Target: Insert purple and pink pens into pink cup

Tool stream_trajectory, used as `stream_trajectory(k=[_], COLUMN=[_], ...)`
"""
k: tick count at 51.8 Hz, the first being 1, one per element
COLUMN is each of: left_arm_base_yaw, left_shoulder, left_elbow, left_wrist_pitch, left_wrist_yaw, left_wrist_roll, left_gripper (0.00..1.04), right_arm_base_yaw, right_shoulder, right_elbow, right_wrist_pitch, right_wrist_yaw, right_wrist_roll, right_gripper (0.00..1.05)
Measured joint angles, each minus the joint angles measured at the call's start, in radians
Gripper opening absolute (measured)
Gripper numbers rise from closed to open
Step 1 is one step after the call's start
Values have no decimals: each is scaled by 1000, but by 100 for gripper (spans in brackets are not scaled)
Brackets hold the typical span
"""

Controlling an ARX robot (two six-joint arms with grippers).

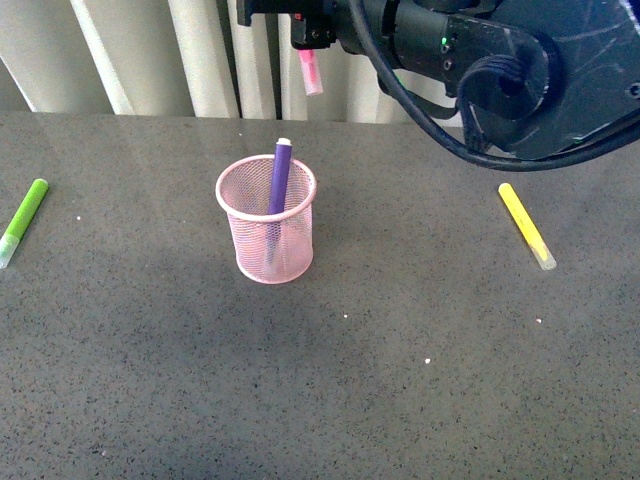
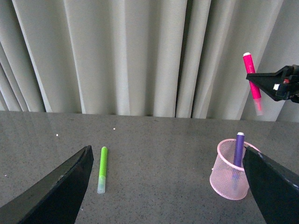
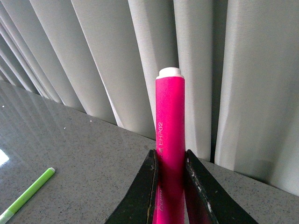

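Grey speckled stone comes first: the desk (image 1: 330,390) spreads out before us. Further in, near the middle, stands the pink cup (image 1: 266,222), upright. The purple pen (image 1: 279,185) is already inside it, leaning a little, its pale tip poking above the rim. About level with the cup, a lime-green marker (image 1: 24,220) lies flat well off to the left and a yellow marker (image 1: 526,225) lies flat well off to the right. In the left wrist view we find the left jaws spread wide with nothing between them, high over the desk. Beyond and above the cup, the right jaws are closed tight on the pink pen (image 1: 311,70). We see it held near upright, clamped around its middle, its white end rising between the jaws, well clear of the cup's rim and slightly to its right. Behind everything hang pale curtain folds (image 1: 150,50).
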Motion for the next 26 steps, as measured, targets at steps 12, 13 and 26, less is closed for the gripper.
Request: stream_trajectory(k=[12,13,26], left_arm_base_yaw=[0,0,0], left_shoulder=[0,0,0], left_elbow=[0,0,0], left_wrist_pitch=[0,0,0], left_wrist_yaw=[0,0,0], left_wrist_roll=[0,0,0], left_gripper=[98,98,98], right_arm_base_yaw=[9,10,22], right_shoulder=[-37,-41,-93], right_elbow=[-92,-101,-163], right_wrist_pitch=[12,18,31], right_wrist_yaw=[-41,-43,-67], right_wrist_roll=[7,10,22], right_gripper=[11,11,11])
